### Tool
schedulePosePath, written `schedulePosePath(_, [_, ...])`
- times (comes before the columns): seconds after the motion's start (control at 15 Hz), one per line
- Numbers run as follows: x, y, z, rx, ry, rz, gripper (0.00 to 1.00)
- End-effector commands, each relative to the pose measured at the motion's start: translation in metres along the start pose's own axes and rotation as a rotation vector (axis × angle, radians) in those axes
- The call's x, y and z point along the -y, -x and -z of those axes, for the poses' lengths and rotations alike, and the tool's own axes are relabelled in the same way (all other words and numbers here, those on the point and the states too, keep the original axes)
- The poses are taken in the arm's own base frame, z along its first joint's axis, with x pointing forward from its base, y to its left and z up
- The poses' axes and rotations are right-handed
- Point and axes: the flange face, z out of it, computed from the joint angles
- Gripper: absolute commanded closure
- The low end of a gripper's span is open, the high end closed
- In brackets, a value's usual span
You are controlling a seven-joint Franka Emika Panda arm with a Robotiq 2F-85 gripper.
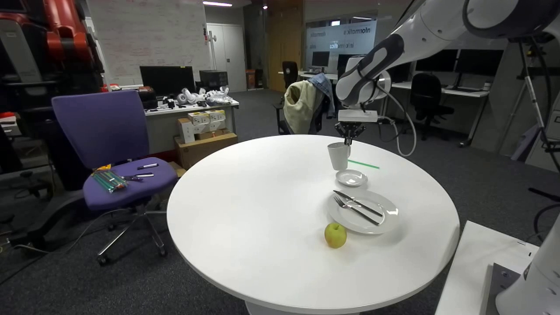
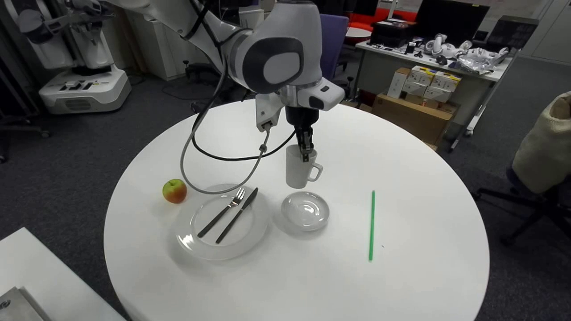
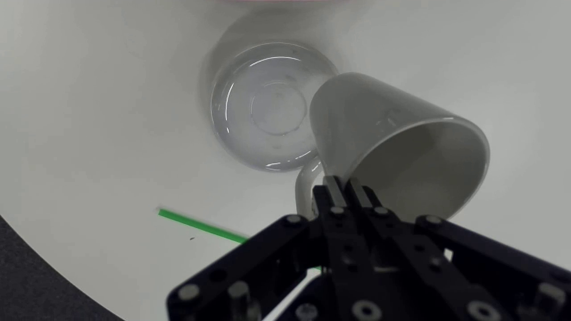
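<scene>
One pincer grips one mug; one plate bears two utensils.

Apple near a dinner plate on a round white tabletop
Fork and table knife lie side by side on the plate; a green straw rests well apart from it.

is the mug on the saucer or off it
Off: the wrist view shows the saucer with its middle uncovered, and the gripper holds the mug by its rim.
</scene>
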Motion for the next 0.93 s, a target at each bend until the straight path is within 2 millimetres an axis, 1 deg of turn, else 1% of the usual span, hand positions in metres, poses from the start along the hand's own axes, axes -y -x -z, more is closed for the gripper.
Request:
schedulePosePath(0.0, [-0.011, 0.003, 0.008, -0.036, -0.036, -0.056, 0.99])
schedulePosePath(0.13, [-0.012, 0.004, 0.001, -0.033, -0.039, -0.08, 0.99])
schedulePosePath(0.47, [-0.016, 0.006, -0.009, -0.021, -0.043, -0.126, 0.99])
schedulePosePath(0.6, [-0.018, 0.003, -0.011, -0.027, -0.043, -0.149, 0.99])
schedulePosePath(0.87, [-0.019, -0.004, -0.022, -0.011, -0.031, -0.181, 0.99])
